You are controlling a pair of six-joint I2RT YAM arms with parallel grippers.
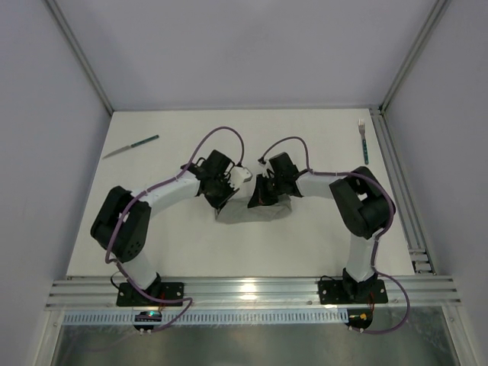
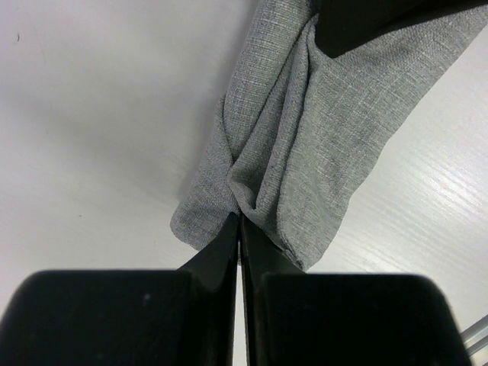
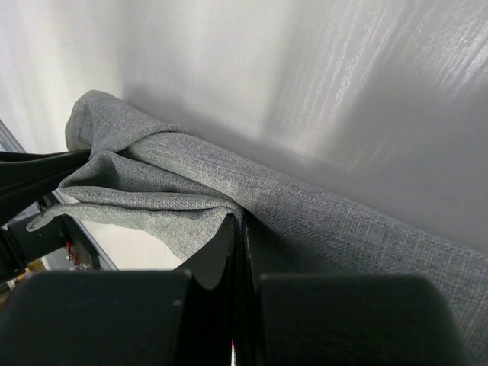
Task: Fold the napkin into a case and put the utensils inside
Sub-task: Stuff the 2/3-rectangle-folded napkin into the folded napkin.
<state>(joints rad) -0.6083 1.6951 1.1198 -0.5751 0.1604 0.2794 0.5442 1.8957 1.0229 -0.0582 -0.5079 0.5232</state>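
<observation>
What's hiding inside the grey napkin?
Only bunched folds show. The knife and fork lie far off on the table, outside the napkin. Deeper inside the folds is hidden.

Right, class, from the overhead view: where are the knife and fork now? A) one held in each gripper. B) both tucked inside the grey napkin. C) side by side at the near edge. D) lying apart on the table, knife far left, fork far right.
D: the knife lies far left on the table, the fork far right, and the left gripper and right gripper are each shut on the napkin.
</observation>
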